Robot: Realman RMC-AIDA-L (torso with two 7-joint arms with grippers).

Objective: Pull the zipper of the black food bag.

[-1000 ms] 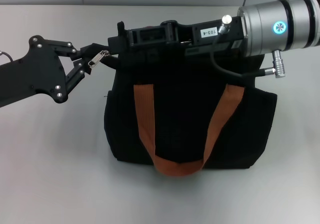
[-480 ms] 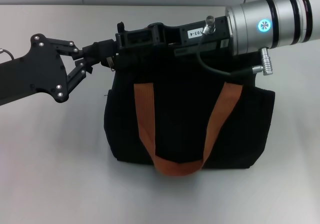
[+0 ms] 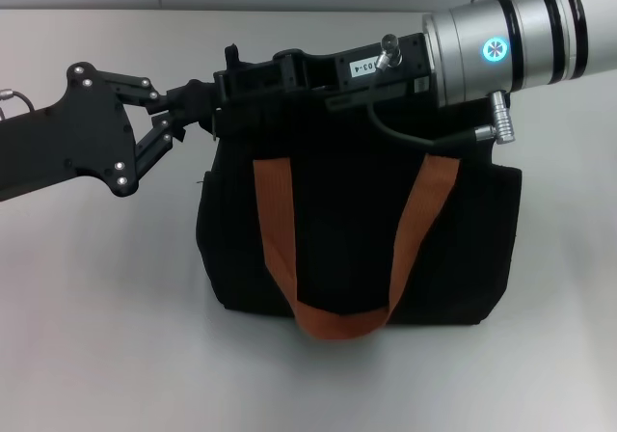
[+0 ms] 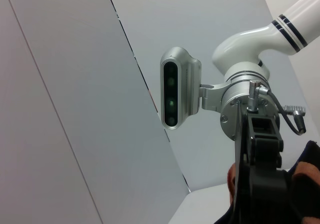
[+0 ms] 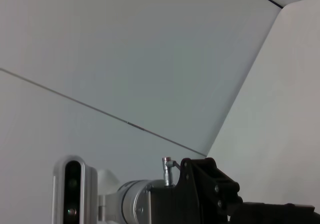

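Head view: the black food bag (image 3: 357,239) stands upright at the middle of the pale worktop (image 3: 96,336), a boxy dark fabric tote with a rust-orange loop handle (image 3: 342,249) hanging down its near face. The zipper is not visible; it is probably hidden between the two grippers at the bag's top left corner. The left gripper (image 3: 198,99) reaches in from the left with its fingers drawn together at that corner, though what they pinch cannot be made out. The right gripper (image 3: 241,75) lies along the bag's top edge from the right; whether it is clamped cannot be told. Its black body and silver wrist cover the zipper line.
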